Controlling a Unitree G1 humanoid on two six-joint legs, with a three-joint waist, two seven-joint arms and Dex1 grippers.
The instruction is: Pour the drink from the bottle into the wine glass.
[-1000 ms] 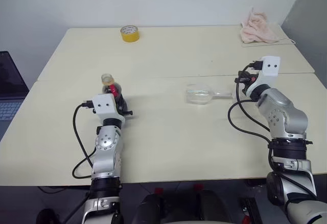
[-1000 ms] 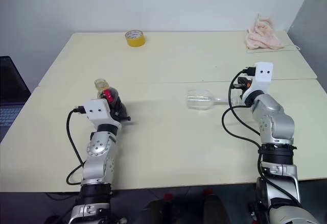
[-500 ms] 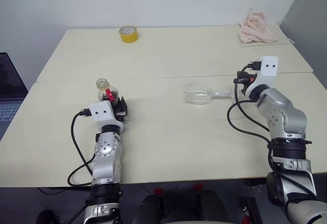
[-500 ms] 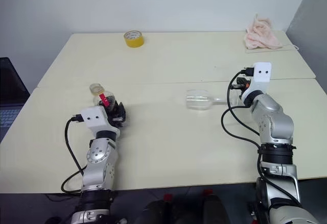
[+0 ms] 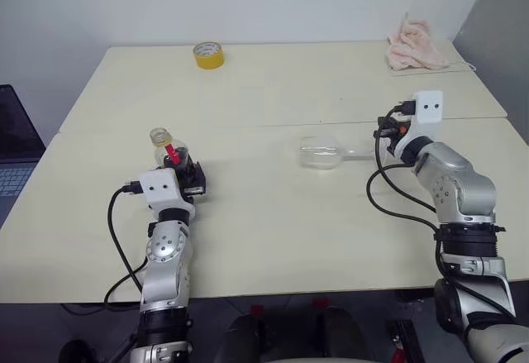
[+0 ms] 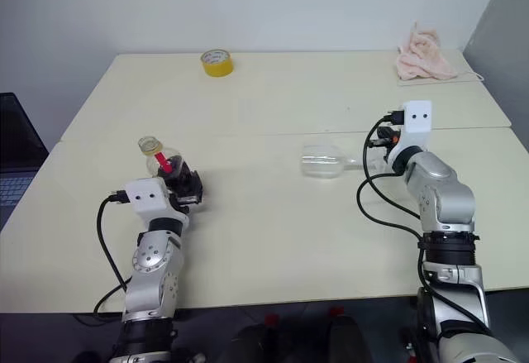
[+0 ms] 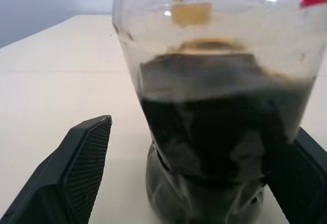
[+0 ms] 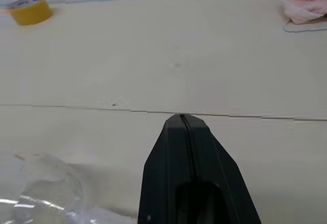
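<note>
- Clear thin plastic forms the bottle; it stands upright on the table near the left edge, about half full of dark drink. Judged light to moderate in weight, with a soft wall that would dent under a hard squeeze and a smooth, rounded body that may slip.
- Best hold, in my judgement: across the widest part of the body, low enough to keep the load steady when tipped. The neck with its red label is too narrow for a sure grip.
- Left gripper: jaws released, spread wide either side of the bottle, with a gap showing on at least one side. Nothing is held.
- Wine glass: lying on its side mid-table, stem pointing toward the right gripper. Thin glass, rigid, fragile and free to roll. It must stand upright before any pour; the stem looks the safest place to take it.
- Right gripper: jaws clenched on nothing, close by the foot end of the glass; whether it touches I cannot tell.
- Left wrist view gives the liquid level and the jaw gap, which the head views cannot resolve.
- Head views give the glass's toppled state and the spacing of both items, well apart. Right wrist view adds the meeting line of the closed jaws and part of the bowl.
</note>
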